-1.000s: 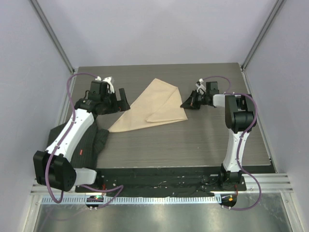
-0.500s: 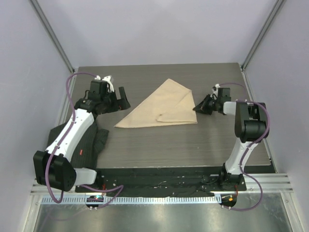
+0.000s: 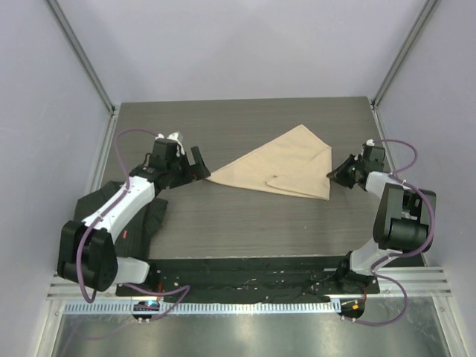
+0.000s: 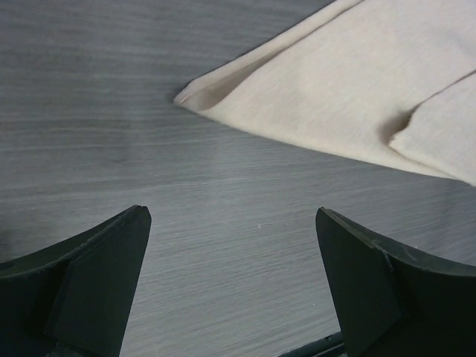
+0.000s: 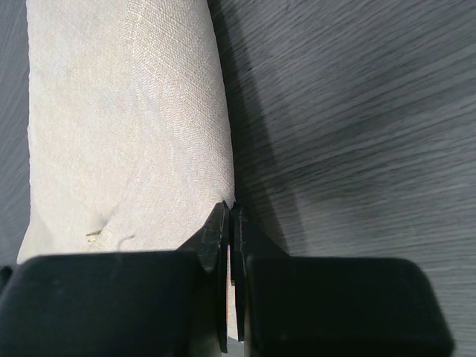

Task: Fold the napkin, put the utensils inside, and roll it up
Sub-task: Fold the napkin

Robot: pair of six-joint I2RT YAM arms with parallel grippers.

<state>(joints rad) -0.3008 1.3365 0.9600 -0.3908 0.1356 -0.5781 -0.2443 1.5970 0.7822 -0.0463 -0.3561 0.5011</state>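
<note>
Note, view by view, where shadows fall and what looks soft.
Top external: even, soft light, napkin sharp, hardly any shadow. Left wrist: faint shadow under the napkin's corner. Right wrist: weave sharp, dark shadow along the napkin's right edge, table grain streaky.

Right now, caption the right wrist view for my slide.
Right gripper shut on the edge of the napkin, which lies on the dark table.

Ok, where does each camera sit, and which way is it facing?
Top external: above and behind the bases, looking down on the table; left arm and right arm show.
Left wrist: low over the table, facing the napkin at its pointed corner; open left end effector at bottom.
Right wrist: looking down the right end effector, shut on the napkin's edge.
Shared: all three see the napkin.
</note>
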